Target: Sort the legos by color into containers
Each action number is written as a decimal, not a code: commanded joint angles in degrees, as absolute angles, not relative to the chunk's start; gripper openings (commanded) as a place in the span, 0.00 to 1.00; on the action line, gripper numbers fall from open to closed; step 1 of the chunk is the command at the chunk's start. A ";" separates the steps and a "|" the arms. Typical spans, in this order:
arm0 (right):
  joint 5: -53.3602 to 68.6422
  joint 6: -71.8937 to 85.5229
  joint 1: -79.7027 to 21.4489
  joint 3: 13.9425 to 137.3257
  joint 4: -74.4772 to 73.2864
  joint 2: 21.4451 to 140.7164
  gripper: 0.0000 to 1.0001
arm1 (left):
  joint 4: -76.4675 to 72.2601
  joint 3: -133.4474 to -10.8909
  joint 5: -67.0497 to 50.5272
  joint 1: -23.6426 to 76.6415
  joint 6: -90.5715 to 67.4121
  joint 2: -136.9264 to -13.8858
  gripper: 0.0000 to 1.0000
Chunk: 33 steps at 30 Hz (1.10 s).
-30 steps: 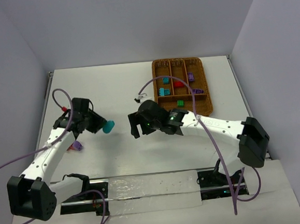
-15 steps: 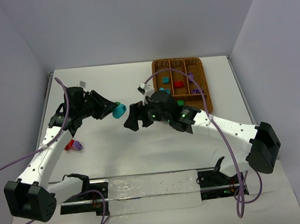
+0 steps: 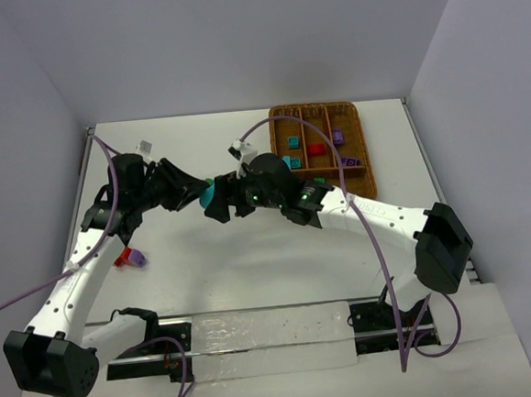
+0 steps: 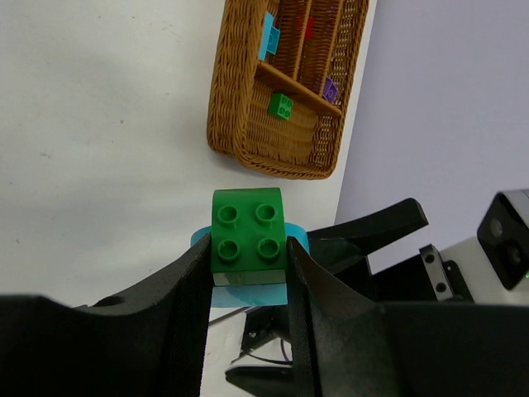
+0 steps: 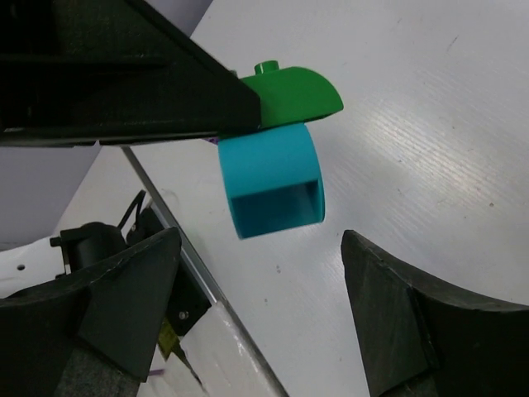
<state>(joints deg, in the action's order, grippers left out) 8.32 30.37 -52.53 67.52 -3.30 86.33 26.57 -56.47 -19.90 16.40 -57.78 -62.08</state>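
We are clamping our left gripper (image 4: pixel 248 263) on a green lego (image 4: pixel 248 238), its fingers pressing both sides. A teal lego (image 5: pixel 273 186) is sticking to the underside of the green one, and we are holding the pair off the bench (image 3: pixel 253 273), over its middle. Our right gripper (image 3: pixel 218 208) is standing wide apart and gripping nothing, with one finger on either side of the teal lego and neither touching it. The wicker tray (image 3: pixel 314 107) is sitting at the far right corner of the bench, holding teal (image 3: pixel 292 142), red (image 3: pixel 316 148) and purple (image 3: pixel 338 138) legos in its narrow slots and a green brick (image 4: pixel 281 105) in the wide slot. A loose red lego (image 3: pixel 121 258) and a loose purple lego (image 3: pixel 137 258) are lying side by side near the left edge.
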 commanded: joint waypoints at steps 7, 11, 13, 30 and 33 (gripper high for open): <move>9.32 31.75 -52.73 72.03 4.34 89.99 0.67 | 25.49 -58.45 -22.24 16.17 -56.77 -60.03 0.00; 9.31 32.80 -52.65 70.29 7.92 89.55 0.57 | 25.77 -58.54 -22.42 16.17 -56.24 -59.95 0.00; 9.02 33.26 -52.67 69.35 9.11 89.17 0.47 | 26.31 -58.54 -22.65 16.17 -55.89 -59.91 0.00; 8.22 33.14 -52.47 59.17 12.93 85.35 0.00 | 28.34 -61.69 -21.19 15.39 -54.14 -61.38 0.00; 8.26 32.78 -52.56 57.29 12.14 84.18 0.00 | 28.12 -61.87 -21.00 15.03 -54.32 -61.87 0.00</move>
<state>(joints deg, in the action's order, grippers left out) 8.77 33.53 -52.47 60.29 12.20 87.73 30.38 -57.74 -21.40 16.08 -54.94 -61.83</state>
